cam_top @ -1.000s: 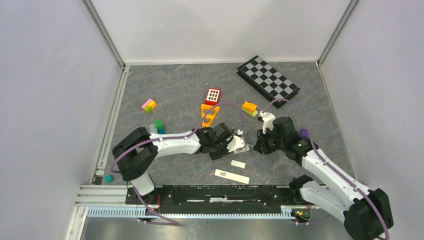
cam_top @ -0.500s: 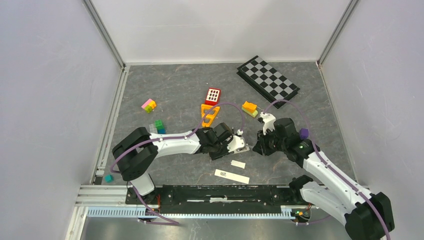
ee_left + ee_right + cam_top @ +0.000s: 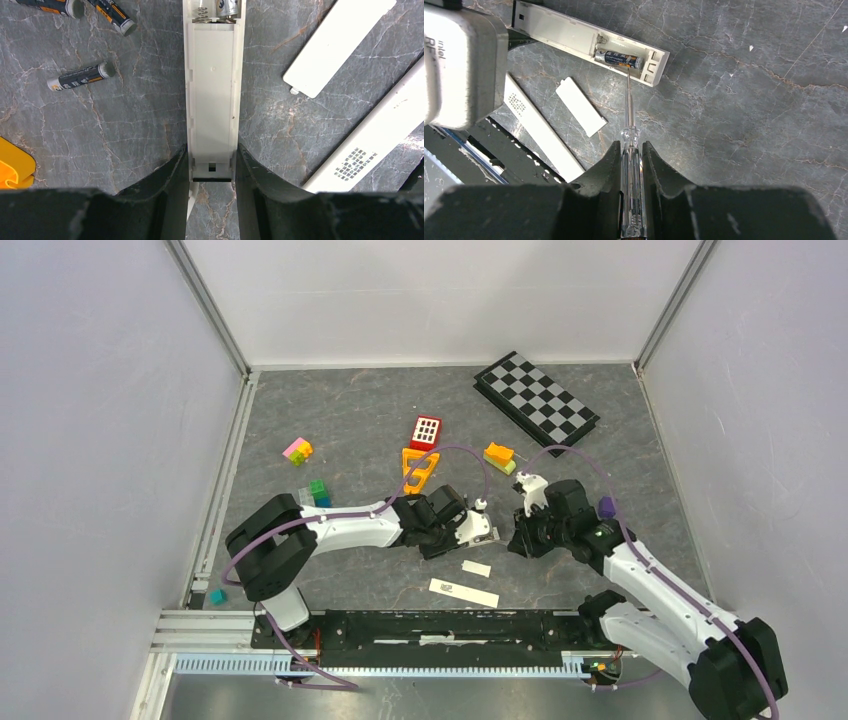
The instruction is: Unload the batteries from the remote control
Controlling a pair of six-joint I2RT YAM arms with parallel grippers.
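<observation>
While the left gripper [image 3: 212, 152] clamps the remote [image 3: 213, 90], the right gripper [image 3: 631, 148] pinches a screwdriver [image 3: 629, 107], its tip at the battery [image 3: 619, 58] inside the remote.

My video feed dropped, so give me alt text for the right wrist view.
The right gripper holds a clear-handled screwdriver whose tip is at one battery lying in the open compartment of the white remote. A loose white cover lies on the grey table nearby.
</observation>
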